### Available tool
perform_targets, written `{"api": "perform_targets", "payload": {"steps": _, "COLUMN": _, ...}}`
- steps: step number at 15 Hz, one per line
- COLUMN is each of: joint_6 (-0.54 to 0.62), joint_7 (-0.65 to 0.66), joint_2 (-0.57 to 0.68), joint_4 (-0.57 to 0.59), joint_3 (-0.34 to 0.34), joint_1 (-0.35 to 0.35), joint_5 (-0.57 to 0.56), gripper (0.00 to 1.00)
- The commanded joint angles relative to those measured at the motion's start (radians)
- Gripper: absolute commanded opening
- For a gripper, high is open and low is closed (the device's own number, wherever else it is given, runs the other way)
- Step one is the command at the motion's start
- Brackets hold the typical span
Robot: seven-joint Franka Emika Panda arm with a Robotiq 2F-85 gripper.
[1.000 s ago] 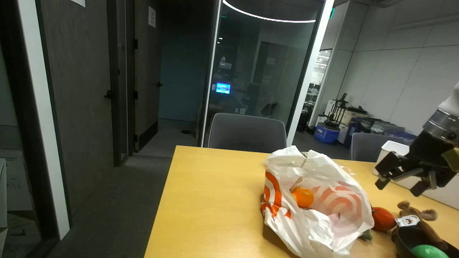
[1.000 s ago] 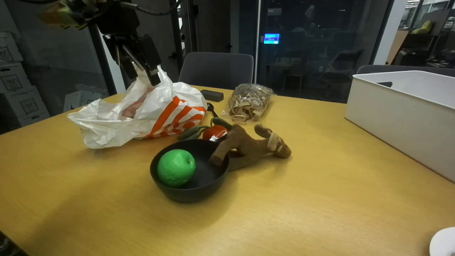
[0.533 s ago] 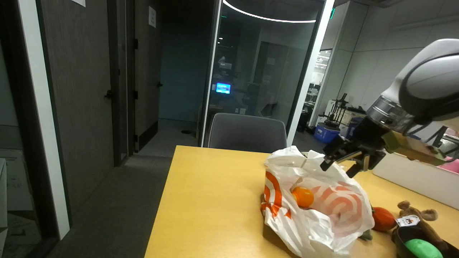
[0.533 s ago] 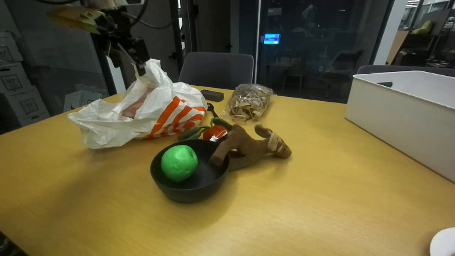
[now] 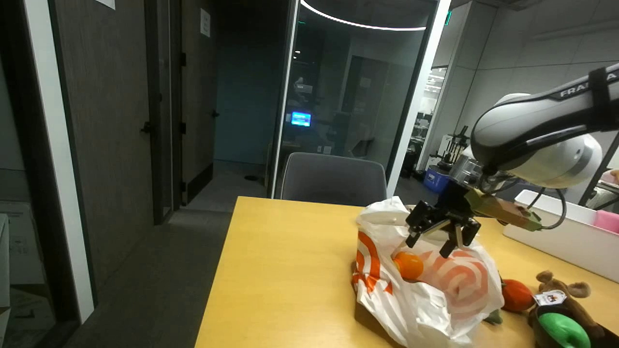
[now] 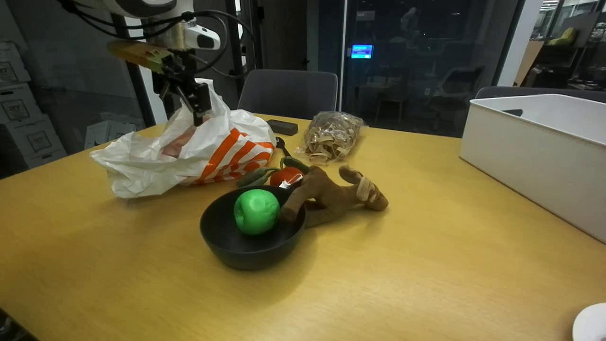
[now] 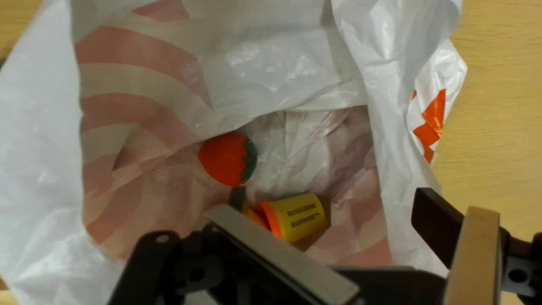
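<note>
While the end effector (image 5: 430, 244) is hovering at the mouth of a white plastic bag (image 5: 420, 309) on the desk (image 5: 275, 261), its 2 fingers (image 7: 474, 254) are standing wide apart; inside the bag, an orange-lidded yellow tub (image 7: 300, 215) is lying near a toy strawberry (image 7: 225, 159).

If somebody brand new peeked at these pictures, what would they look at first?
Probably the white plastic bag with orange stripes on the table, with the open gripper over its mouth. Next, maybe the bright green fruit in the black bowl, where a brown stuffed animal rests a leg over the rim. Inside the bag, the wrist view shows an orange-lidded yellow tub.
</note>
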Motion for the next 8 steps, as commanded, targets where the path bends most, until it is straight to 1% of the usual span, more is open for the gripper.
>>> {"api": "perform_targets", "payload": {"steps": 1, "joint_6": -0.081, "joint_7": 0.128, "joint_2": 0.088, "joint_4": 0.092, "joint_3": 0.015, "joint_1": -0.008, "joint_5": -0.103, "gripper": 1.00}}
{"api": "perform_targets", "payload": {"steps": 2, "joint_6": -0.096, "joint_7": 0.147, "joint_2": 0.105, "joint_4": 0.103, "joint_3": 0.015, "joint_1": -0.005, "joint_5": -0.122, "gripper": 1.00}}
{"api": "perform_targets", "payload": {"steps": 6, "joint_6": 0.008, "joint_7": 0.326, "joint_2": 0.156, "joint_4": 0.107, "joint_3": -0.002, "joint_1": 0.022, "joint_5": -0.269, "gripper": 1.00}}
{"api": "perform_targets", "payload": {"steps": 8, "joint_6": 0.070, "joint_7": 0.400, "joint_2": 0.177, "joint_4": 0.102, "joint_3": -0.009, "joint_1": 0.029, "joint_5": -0.315, "gripper": 1.00}}
